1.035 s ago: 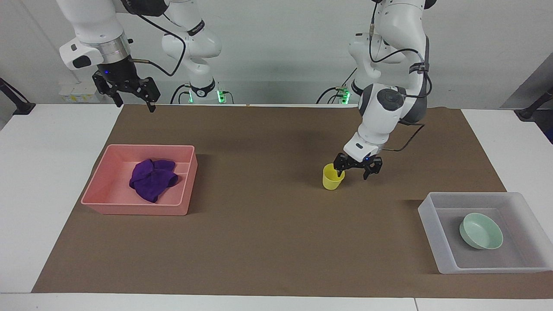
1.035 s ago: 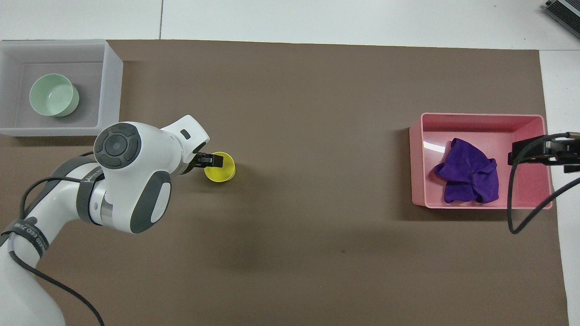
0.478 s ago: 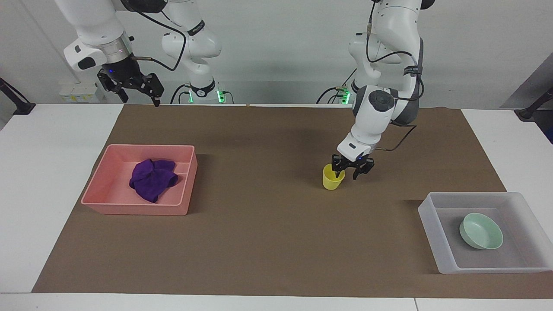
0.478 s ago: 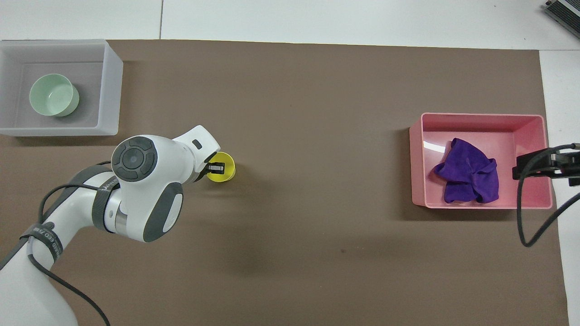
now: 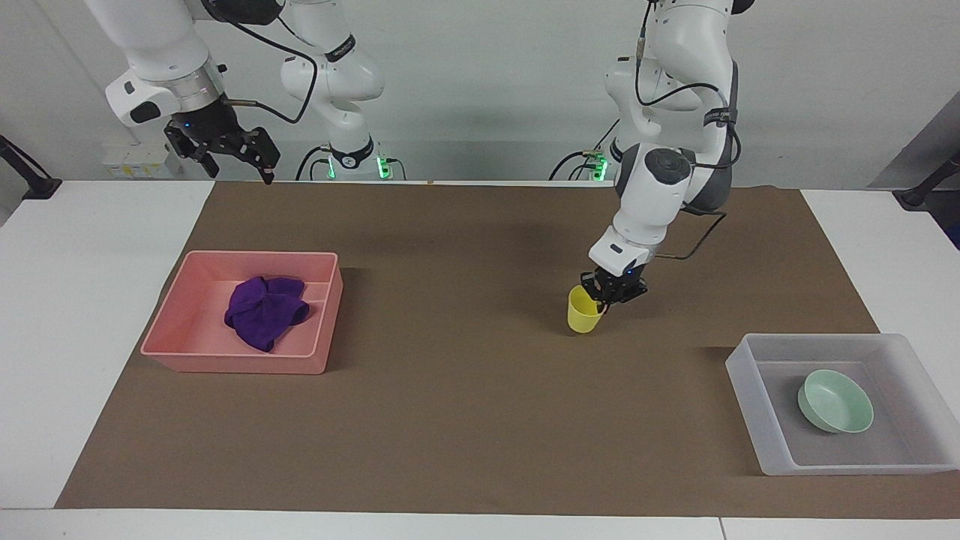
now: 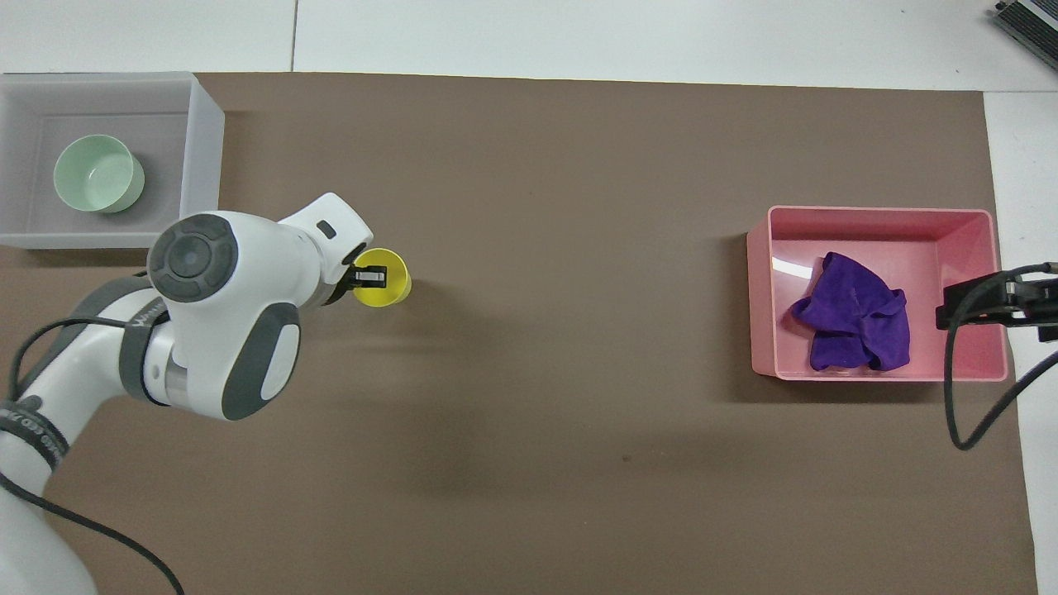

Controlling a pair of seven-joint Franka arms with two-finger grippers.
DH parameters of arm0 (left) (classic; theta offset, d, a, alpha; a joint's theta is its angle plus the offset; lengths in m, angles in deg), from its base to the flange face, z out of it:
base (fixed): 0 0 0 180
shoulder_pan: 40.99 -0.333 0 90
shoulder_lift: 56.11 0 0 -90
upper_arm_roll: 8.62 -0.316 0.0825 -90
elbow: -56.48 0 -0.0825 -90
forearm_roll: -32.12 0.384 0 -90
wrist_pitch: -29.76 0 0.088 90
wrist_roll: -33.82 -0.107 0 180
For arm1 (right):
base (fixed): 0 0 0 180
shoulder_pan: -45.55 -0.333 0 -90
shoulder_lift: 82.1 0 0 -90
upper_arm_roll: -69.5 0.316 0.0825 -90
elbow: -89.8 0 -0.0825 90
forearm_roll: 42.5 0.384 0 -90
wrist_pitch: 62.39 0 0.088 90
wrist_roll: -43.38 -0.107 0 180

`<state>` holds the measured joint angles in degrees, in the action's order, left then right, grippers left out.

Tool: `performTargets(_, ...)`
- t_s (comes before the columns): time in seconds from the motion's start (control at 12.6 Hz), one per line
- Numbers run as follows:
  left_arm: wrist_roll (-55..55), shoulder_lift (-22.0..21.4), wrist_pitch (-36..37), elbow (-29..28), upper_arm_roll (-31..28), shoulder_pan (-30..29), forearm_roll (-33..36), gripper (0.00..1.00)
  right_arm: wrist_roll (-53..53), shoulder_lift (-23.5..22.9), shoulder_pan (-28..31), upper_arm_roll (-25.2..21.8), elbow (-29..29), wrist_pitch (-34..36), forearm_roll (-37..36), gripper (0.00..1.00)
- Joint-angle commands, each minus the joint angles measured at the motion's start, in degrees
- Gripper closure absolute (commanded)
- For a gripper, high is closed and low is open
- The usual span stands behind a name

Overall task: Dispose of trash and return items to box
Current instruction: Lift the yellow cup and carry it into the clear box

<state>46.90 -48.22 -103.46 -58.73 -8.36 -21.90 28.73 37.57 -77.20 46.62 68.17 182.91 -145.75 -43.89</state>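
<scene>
Left gripper: clamped on rim of yellow cup, small, plain plastic, tilted, over brown mat. Mint-green bowl: in translucent box. Purple rag: bunched, in pink tray. Right gripper: fingers spread, waiting aloft over the mat's edge.

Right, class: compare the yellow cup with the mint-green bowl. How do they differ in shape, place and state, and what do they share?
The yellow cup is tall and narrow; the mint-green bowl is wide and shallow. The cup is tilted over the brown mat; the bowl lies in the translucent tray. The left gripper is shut on the cup's rim; nothing holds the bowl. Both are round, open-topped and look empty.
</scene>
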Motion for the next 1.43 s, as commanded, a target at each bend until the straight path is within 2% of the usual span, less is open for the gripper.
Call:
performTargets(0.0, -3.3, 0.3, 7.6, 8.6, 0.1, -5.8, 0.5, 1.00, 1.2, 1.2, 0.7, 0.0, 1.3, -0.2, 1.3, 0.00)
performTargets(0.24, -10.8, 3.8, 12.7, 18.8, 0.1, -13.9, 0.6, 1.00, 1.0, 1.2, 0.6, 0.0, 1.2, -0.4, 1.5, 0.00)
performTargets(0.48, -13.0, 6.9, 12.8, 23.6, 0.2, -21.4, 0.5, 1.00, 1.1, 1.0, 0.6, 0.0, 1.0, -1.4, 0.6, 0.00)
performTargets(0.72, -14.2, 12.3, 13.6, 30.5, 0.5, -26.8, 0.3, 1.00, 1.0, 1.1, 0.7, 0.0, 1.2, -1.6, 0.6, 0.00)
performTargets(0.8, -14.2, 14.9, 14.2, 33.9, 0.5, -27.9, 0.3, 1.00, 1.1, 1.1, 0.7, 0.0, 1.1, -1.8, 0.6, 0.00)
performTargets(0.96, -17.0, 26.6, 18.8, 48.1, 2.6, -32.9, 0.4, 1.00, 1.1, 1.1, 0.6, 0.1, 1.2, -1.8, 0.6, 0.00)
performTargets(1.04, -18.6, 29.9, 18.7, 50.8, 4.6, -35.6, 0.5, 1.00, 1.1, 1.1, 0.6, 0.1, 1.1, -1.9, 0.6, 0.00)
performTargets(1.35, -18.7, 31.0, 17.4, 50.2, 5.6, -38.4, 0.3, 1.00, 1.3, 0.9, 0.1, -0.2, 1.2, -2.9, 0.6, 0.00)
